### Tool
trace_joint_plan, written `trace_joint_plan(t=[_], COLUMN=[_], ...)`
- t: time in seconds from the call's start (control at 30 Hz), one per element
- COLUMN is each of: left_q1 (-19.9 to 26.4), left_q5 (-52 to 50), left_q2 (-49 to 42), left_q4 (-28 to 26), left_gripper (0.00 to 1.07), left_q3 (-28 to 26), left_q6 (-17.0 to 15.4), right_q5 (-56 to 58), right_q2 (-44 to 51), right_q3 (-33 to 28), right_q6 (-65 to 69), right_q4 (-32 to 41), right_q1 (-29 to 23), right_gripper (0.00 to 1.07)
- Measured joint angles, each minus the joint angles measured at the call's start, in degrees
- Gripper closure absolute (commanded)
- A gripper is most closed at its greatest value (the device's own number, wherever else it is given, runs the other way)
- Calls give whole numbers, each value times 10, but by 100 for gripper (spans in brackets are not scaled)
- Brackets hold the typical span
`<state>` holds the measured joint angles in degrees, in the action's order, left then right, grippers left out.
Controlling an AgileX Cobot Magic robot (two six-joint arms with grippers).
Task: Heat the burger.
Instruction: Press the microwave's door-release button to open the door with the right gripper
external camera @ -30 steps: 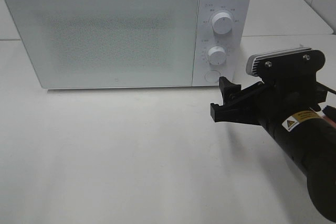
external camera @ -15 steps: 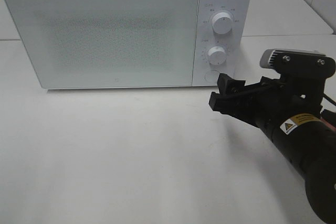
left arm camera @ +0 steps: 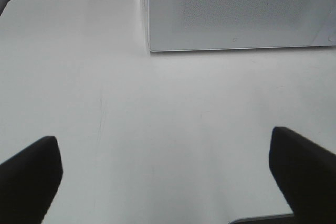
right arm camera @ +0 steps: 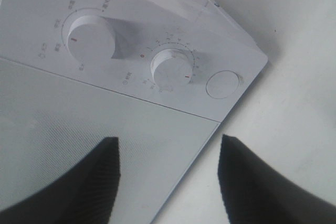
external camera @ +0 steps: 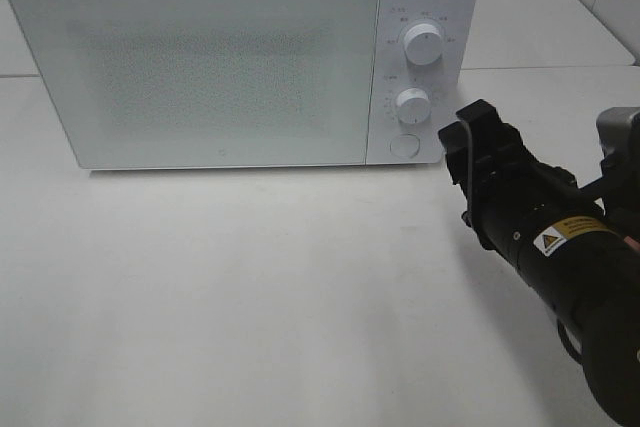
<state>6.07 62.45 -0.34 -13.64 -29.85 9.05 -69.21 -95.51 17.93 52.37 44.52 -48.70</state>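
Observation:
The burger is not in view in any frame. The white microwave [external camera: 200, 67] stands at the back of the table with its door shut; it also shows in the left wrist view [left arm camera: 236, 9] and the right wrist view [right arm camera: 79, 129]. My right gripper [external camera: 466, 147] is open and empty, rolled on its side, just right of the control panel beside the round button [external camera: 404, 144]. In its wrist view the right gripper [right arm camera: 168, 182] faces the two knobs [right arm camera: 170, 69] and the button [right arm camera: 223, 85]. My left gripper [left arm camera: 168, 182] is open and empty over bare table.
The control panel carries an upper knob [external camera: 424, 45] and a lower knob [external camera: 412, 104]. The white table [external camera: 250, 287] stretches in front of the microwave. A second table surface [external camera: 540, 17] lies behind at the right.
My right gripper has rolled onto its side and shifted right, a little up, staying near the control panel. The microwave door stays shut.

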Motion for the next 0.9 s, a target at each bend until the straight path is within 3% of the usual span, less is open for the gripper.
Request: trace_joint_plan(t=[0.07,0.1,0.17,0.2,0.23,0.37,0.73,0.9], left_q1=[0,0,0,0,0,0,0,0], left_q5=[0,0,0,0,0,0,0,0], left_q2=[0,0,0,0,0,0,0,0], left_q4=[0,0,0,0,0,0,0,0], left_gripper=[6,6,6,6,6,6,6,6], left_q3=[0,0,0,0,0,0,0,0], left_q6=[0,0,0,0,0,0,0,0], right_q5=[0,0,0,0,5,31,49,50], right_q2=[0,0,0,0,0,0,-1,-44], right_q3=[0,0,0,0,0,0,0,15], right_q6=[78,78,148,148,184,215,240,252], right_q4=[0,0,0,0,3,15,61,78], right_q1=[0,0,0,0,0,0,0,0], right_gripper=[73,73,88,88,95,107,107,107])
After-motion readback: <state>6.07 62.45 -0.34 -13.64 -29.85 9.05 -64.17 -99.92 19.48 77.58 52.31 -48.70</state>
